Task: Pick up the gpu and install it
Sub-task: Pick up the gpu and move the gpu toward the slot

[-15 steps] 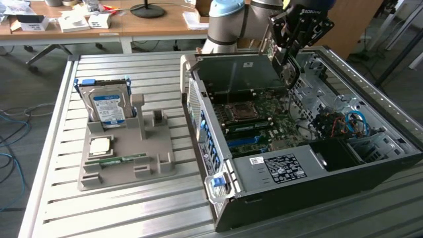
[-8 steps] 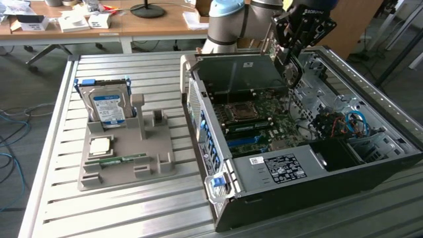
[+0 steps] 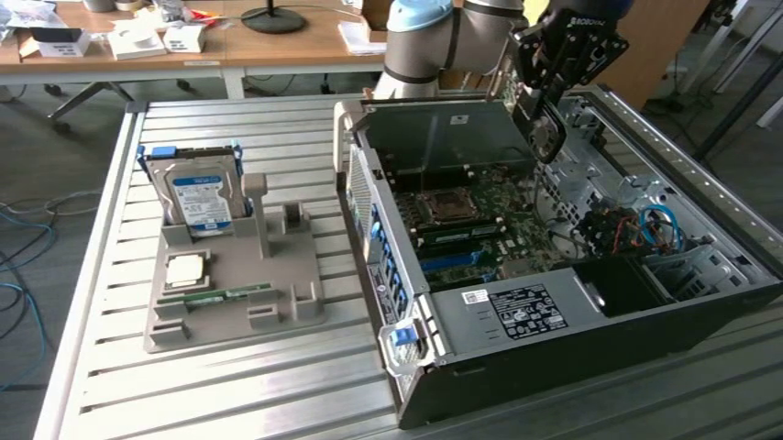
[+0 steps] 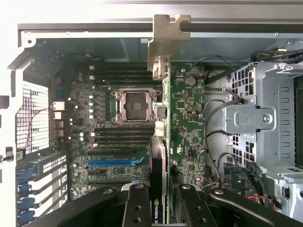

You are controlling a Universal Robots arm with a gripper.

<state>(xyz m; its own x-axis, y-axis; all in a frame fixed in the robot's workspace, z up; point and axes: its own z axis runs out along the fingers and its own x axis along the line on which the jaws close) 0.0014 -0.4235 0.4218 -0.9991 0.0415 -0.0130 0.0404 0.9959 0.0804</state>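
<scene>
We see the arm (image 3: 423,37) angled down at 1 o'clock in the exterior view, gripper (image 3: 542,108) poised over the open case (image 3: 685,183), fingers (image 4: 136,208) clamped on the gpu (image 4: 157,161), which hangs edge-on above the motherboard (image 4: 184,109).

Items counted on the table (image 3: 245,394):

- One open computer case (image 3: 514,376), toward the edge at the exterior view's right.
- One grey holder (image 3: 288,302), toward the opposite edge.

On the holder:

- One hard drive (image 3: 202,197).
- One processor chip (image 3: 186,269).
- One memory stick (image 3: 226,296).

Inside the case:

- One motherboard (image 4: 184,113).
- One processor socket (image 4: 134,105).
- One blue expansion slot (image 4: 115,162).
- One gpu (image 4: 159,165).

One gripper (image 4: 162,208).
</scene>
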